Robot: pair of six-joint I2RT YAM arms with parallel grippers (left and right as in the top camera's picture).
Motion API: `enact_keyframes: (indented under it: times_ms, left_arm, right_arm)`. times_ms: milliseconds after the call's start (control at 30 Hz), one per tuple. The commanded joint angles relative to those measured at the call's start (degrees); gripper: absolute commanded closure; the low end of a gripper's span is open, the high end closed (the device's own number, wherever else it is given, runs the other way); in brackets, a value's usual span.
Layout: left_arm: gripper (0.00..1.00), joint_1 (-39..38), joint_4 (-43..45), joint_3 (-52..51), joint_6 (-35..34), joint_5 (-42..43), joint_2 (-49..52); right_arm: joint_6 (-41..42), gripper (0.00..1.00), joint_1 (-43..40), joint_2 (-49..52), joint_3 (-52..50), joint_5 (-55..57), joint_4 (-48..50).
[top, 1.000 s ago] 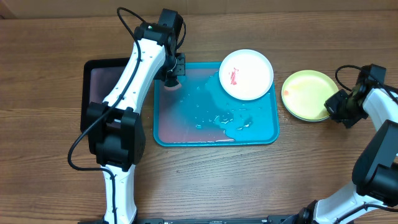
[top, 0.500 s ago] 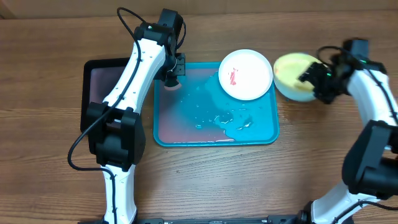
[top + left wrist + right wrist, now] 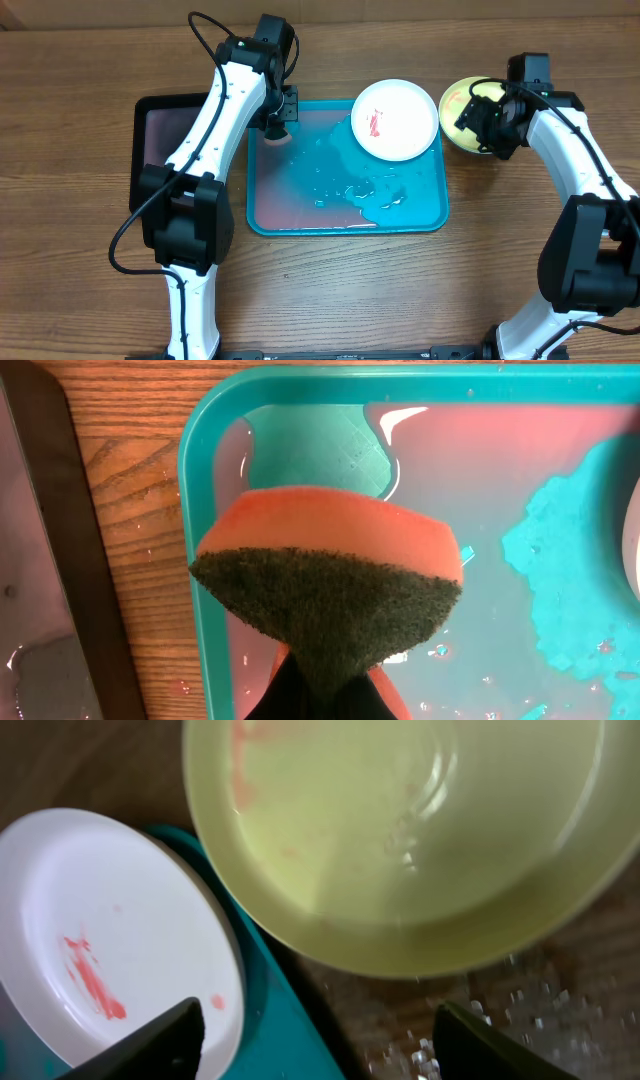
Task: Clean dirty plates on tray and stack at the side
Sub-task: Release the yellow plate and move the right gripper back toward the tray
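Left fingers (image 3: 300, 700): I have them clamped on an orange sponge (image 3: 330, 570). They pinch it from below in the wrist view, and its dark scouring face is turned to the camera.
Sponge: from overhead it sits over the far left corner of the tray (image 3: 300, 190). I cannot tell whether it touches the tray floor.
Tray: turquoise, with rounded corners and a raised rim, lying mid-tabletop. Pink-tinted water (image 3: 520, 450) covers its left and far parts, with clearer puddles toward the middle.
White plate (image 3: 400, 125): it rests at the tray's far right corner and overhangs the rim. It is face up, with a red smear left of its centre.
Yellow-green plate (image 3: 455, 102): it is off the tray, just beside the far right corner and close by the white plate. In the right wrist view it fills the upper part of the picture, with faint red marks near its rim. My right arm hides part of it from overhead. I cannot tell whether it lies flat or tilted.
Right fingers (image 3: 160, 1038): they are spread wide apart with nothing between them. The yellow-green plate's rim lies just beyond the tips, and I cannot tell whether they touch it.
Black tray (image 3: 165, 140): it lies just beside the turquoise tray on the left, with a wet film on it.
Tabletop (image 3: 400, 290): brown wood grain, with water drops (image 3: 520, 1010) near the yellow-green plate.
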Motion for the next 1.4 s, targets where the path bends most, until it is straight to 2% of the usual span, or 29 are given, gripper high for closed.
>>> enact_keyframes:
  times_ms: [0,167,333,667,1000,1133,1200,1367]
  left_arm:
    - [0.96,-0.3,0.0,-0.1,-0.8,0.5,-0.2]
    - [0.96,-0.3,0.0,-0.1,-0.8,0.3,-0.2]
    - [0.96,-0.3,-0.1,-0.1,-0.8,0.3,-0.2]
    - [0.96,-0.3,-0.4,-0.1,-0.8,0.3,-0.2]
    - [0.96,-0.3,-0.5,-0.1,-0.8,0.3,-0.2]
    - [0.96,-0.3,-0.6,-0.1,-0.8,0.3,-0.2]
    - [0.96,-0.4,-0.6,-0.1,-0.8,0.3,-0.2]
    - [0.96,-0.4,-0.6,-0.1,-0.8,0.3,-0.2]
  right_arm:
    - [0.8,0.34,0.2,0.6,0.6,3.1,5.6]
    - [1.8,0.42,0.2,5.0,0.6,5.2,9.5]
    - [1.7,0.42,-0.7,7.8,0.6,6.7,9.0]
    - [1.7,0.42,-2.4,7.8,-0.8,12.6,0.0]
    - [1.7,0.41,-5.0,7.8,-4.0,11.8,-7.0]
    - [-0.3,0.37,-5.6,7.3,-3.8,8.7,-8.9]
    - [-3.5,0.3,-5.6,5.9,-2.7,5.5,-9.3]
    - [-5.5,0.22,-4.6,2.3,2.9,4.7,-12.9]
